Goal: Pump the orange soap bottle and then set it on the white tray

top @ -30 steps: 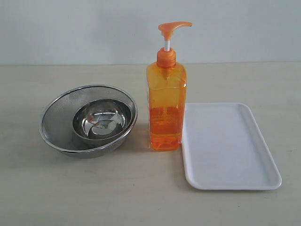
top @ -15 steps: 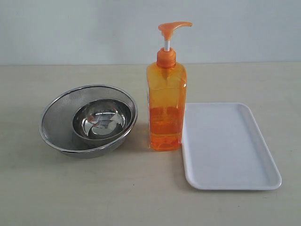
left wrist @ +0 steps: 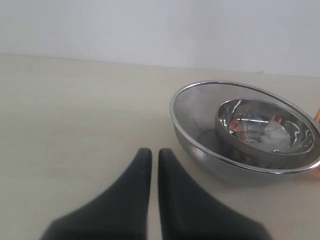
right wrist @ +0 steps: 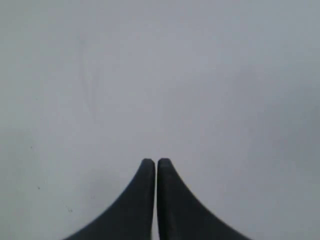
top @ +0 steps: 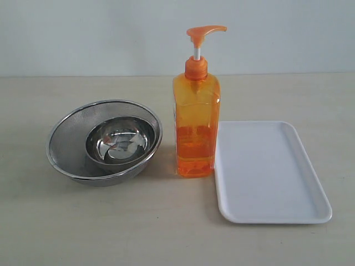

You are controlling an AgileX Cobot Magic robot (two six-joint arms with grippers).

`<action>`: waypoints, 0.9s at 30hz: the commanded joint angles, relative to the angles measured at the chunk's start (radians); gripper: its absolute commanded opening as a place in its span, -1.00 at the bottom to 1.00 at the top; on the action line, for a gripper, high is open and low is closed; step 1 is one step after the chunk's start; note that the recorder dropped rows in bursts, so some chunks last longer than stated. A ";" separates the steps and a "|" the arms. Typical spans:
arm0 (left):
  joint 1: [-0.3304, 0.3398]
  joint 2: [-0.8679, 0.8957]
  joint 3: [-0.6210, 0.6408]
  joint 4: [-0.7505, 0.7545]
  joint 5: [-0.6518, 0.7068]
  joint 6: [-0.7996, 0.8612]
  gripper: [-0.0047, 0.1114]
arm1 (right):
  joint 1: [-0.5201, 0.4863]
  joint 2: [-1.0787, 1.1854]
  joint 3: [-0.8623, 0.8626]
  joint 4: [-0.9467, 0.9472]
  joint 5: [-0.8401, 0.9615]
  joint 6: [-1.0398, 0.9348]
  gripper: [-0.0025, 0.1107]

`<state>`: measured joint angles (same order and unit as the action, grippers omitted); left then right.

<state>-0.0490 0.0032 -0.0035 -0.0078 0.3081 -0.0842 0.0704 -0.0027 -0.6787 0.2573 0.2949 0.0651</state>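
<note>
The orange soap bottle (top: 195,127) stands upright on the table, pump head up and spout pointing right. Its base touches the left edge of the white tray (top: 269,172), which lies flat beside it with nothing on it. Neither arm shows in the exterior view. My left gripper (left wrist: 151,152) is shut and holds nothing; it hovers low over the table beside the steel bowls. Only a sliver of orange (left wrist: 316,114) shows at that view's edge. My right gripper (right wrist: 152,162) is shut and holds nothing, facing a plain grey surface; bottle and tray are out of that view.
A steel mesh strainer bowl (top: 69,138) sits left of the bottle with a smaller polished steel bowl (top: 119,139) inside it; both also show in the left wrist view, strainer (left wrist: 195,107) and inner bowl (left wrist: 265,130). A pale wall stands behind the table.
</note>
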 commanded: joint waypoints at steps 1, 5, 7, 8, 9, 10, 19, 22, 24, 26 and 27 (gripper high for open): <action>0.003 -0.003 0.004 -0.011 -0.001 0.003 -0.84 | 0.000 0.049 -0.037 0.121 -0.126 -0.029 -0.96; 0.003 -0.003 0.004 -0.011 -0.001 0.003 -0.84 | 0.000 0.270 -0.157 0.183 -0.119 -0.119 -0.96; 0.003 -0.003 0.004 -0.011 -0.001 0.003 -0.84 | 0.000 0.378 -0.242 0.214 -0.094 -0.193 -0.96; 0.003 -0.003 0.004 -0.011 -0.001 0.003 -0.84 | 0.000 0.422 -0.283 0.225 -0.068 -0.233 -0.96; 0.003 -0.003 0.004 -0.011 -0.001 0.003 -0.84 | 0.000 0.481 -0.338 0.244 -0.028 -0.301 -0.96; 0.003 -0.003 0.004 -0.011 -0.001 0.003 -0.84 | 0.000 0.540 -0.389 0.311 0.006 -0.368 -0.96; 0.003 -0.003 0.004 -0.011 -0.001 0.003 -0.84 | 0.000 0.736 -0.436 0.856 0.043 -1.026 -0.96; 0.003 -0.003 0.004 -0.011 -0.001 0.003 -0.84 | 0.000 0.746 -0.436 1.006 0.069 -1.182 -0.96; 0.003 -0.003 0.004 -0.011 -0.001 0.003 -0.84 | 0.000 0.759 -0.422 1.119 0.046 -1.282 -0.96; 0.003 -0.003 0.004 -0.011 -0.001 0.003 -0.84 | 0.000 0.763 -0.392 1.274 0.020 -1.422 -0.96; 0.003 -0.003 0.004 -0.011 -0.001 0.003 -0.84 | 0.000 0.771 -0.371 1.357 0.025 -1.508 -0.96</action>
<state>-0.0490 0.0032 -0.0035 -0.0078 0.3081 -0.0842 0.0704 0.7511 -1.0868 1.4139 0.3444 -1.2382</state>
